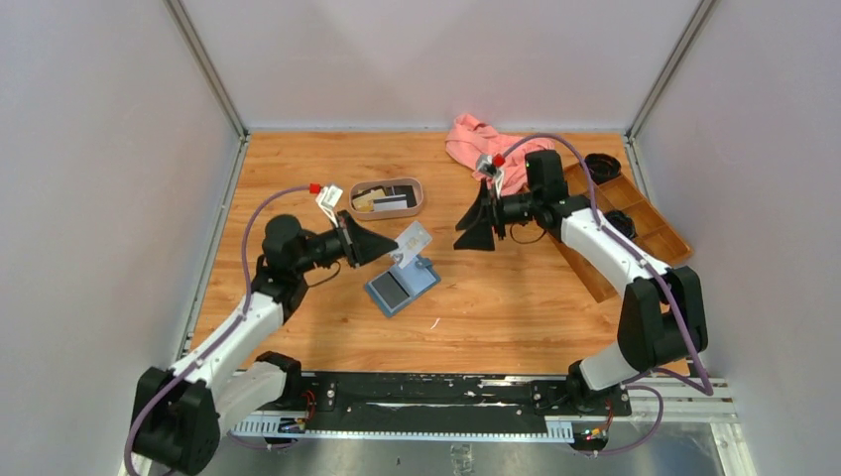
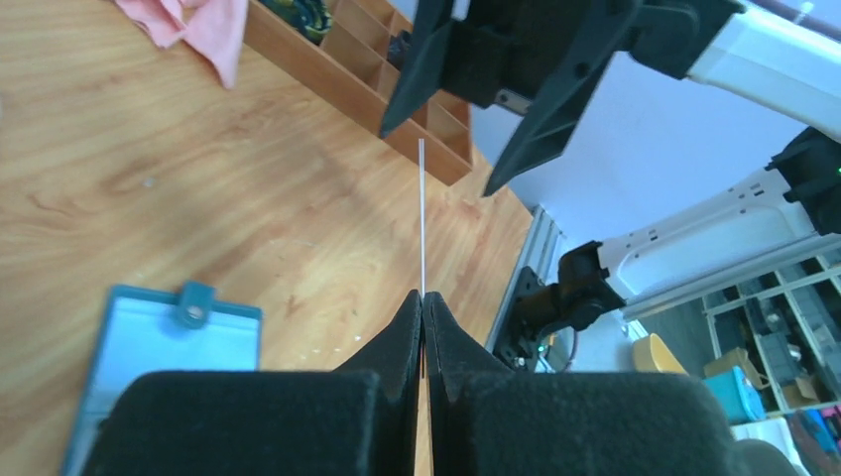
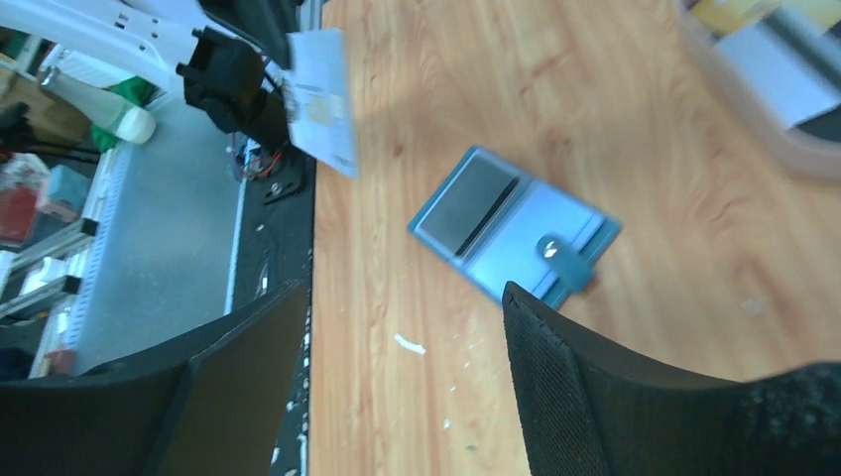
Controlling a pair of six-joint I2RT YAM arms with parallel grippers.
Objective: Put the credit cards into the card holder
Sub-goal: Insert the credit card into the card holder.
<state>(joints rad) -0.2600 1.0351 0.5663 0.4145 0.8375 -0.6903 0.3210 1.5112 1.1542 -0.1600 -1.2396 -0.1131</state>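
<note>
My left gripper (image 1: 389, 248) is clamped tight on one end of a white-grey card (image 1: 414, 239), which juts out past my fingertips and shows as a bare line, edge-on, in my left wrist view. It hangs in the air high above the card holder (image 1: 402, 285), which lies opened flat on the table (image 1: 516, 317). One half of the holder shows a dark panel, perhaps a card already seated, though I cannot tell. My right gripper (image 1: 476, 223) stands spread wide with nothing in it, facing the card from across and well apart from it. I judge the card to be very light, stiff yet springy, with slick faces, so a firm pinch on the flat faces near the trailing end suits it and leaves the leading edge free for the pocket. The holder looks soft and light and will likely skate on the wood when pushed, so my right fingers may need to pin it. The other cards (image 1: 382, 202) lie flat in the oval tray (image 1: 349, 205), best lifted by an edge
</note>
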